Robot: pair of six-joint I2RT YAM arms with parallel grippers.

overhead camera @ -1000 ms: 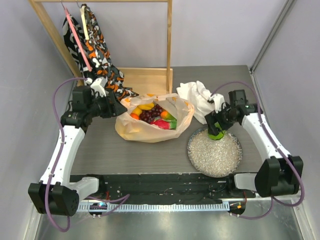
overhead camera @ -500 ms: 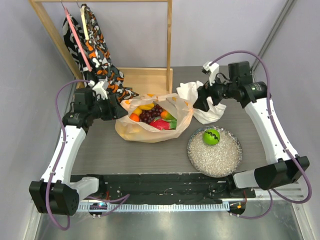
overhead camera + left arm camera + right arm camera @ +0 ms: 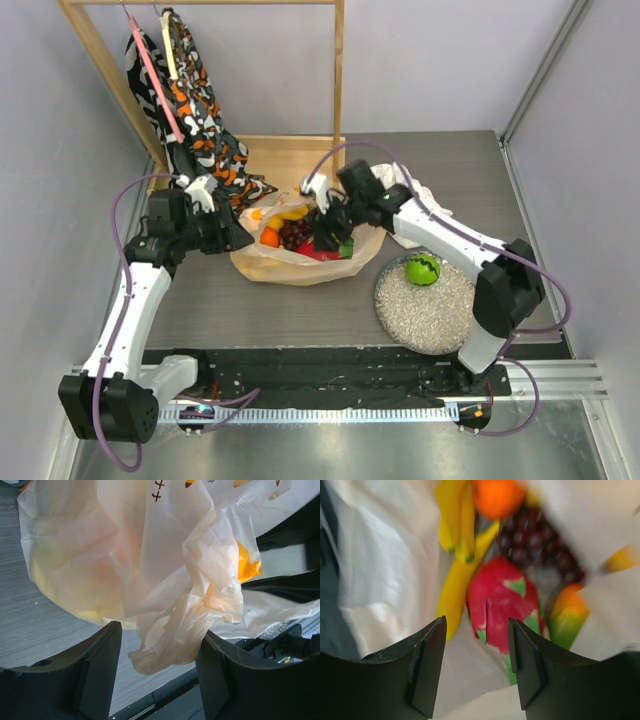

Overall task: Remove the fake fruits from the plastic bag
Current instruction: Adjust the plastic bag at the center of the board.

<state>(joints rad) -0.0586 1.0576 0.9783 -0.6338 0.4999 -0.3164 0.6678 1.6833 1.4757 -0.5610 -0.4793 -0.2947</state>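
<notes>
No legible words, brands or numbers. Plastic bag (image 3: 125, 555): small red-orange printed marks (image 3: 156, 497) near top edge, two plus-like crosses, the others cut off and unreadable.

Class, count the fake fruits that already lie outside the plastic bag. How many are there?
1: the green watermelon, resting in the round dish on the right. The other fruits sit inside the plastic bag, where some may be hidden.

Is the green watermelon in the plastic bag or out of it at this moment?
Out. The watermelon sits on the round dish right of the plastic bag, clear of it.
</notes>
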